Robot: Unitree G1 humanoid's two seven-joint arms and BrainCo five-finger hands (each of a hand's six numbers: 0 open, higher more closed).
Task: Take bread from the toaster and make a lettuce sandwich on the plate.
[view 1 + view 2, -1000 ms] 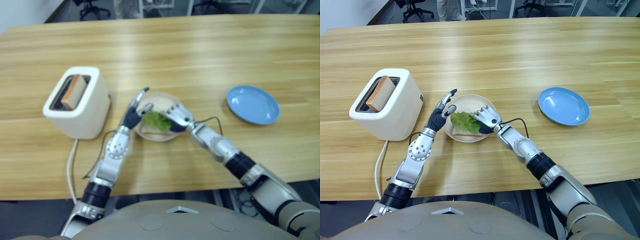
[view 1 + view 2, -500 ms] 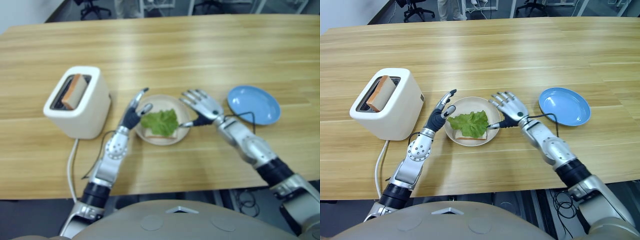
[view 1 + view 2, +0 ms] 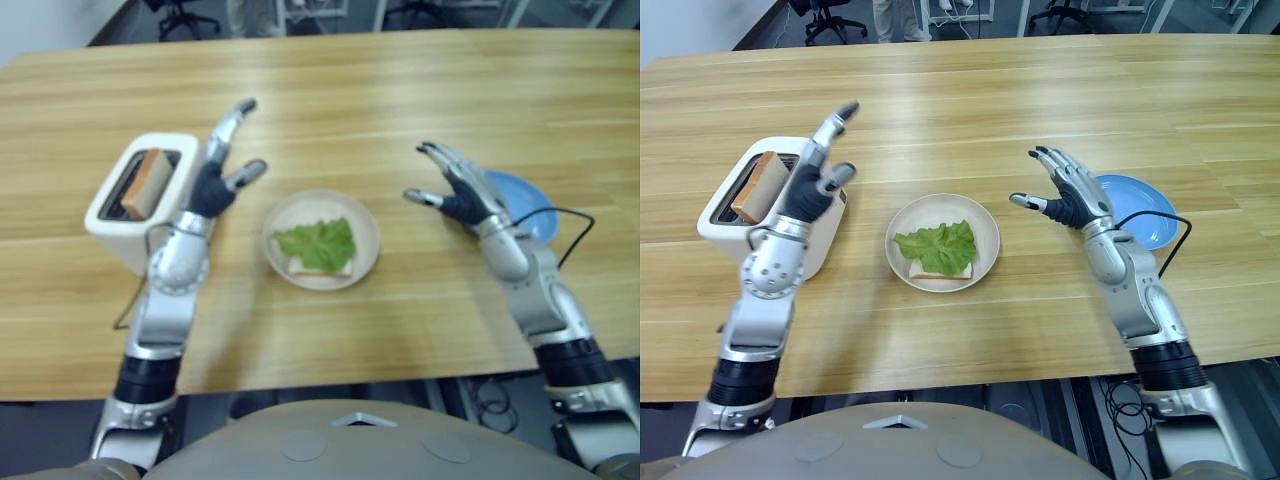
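Withdrawn from the plate (image 3: 985, 265), the left robot hand (image 3: 810, 180) is raised beside the toaster (image 3: 725, 228) holding a bread slice (image 3: 758, 185), the right robot hand (image 3: 1065, 195) near the blue dish (image 3: 1130, 195), both released and empty, while lettuce (image 3: 938, 245) is laid over toast (image 3: 940, 271) on the plate.

A light-wood table (image 3: 1040, 90) spans the scene. Beyond its far edge, on the left, a black office chair (image 3: 830, 15) stands on grey floor (image 3: 760, 25).
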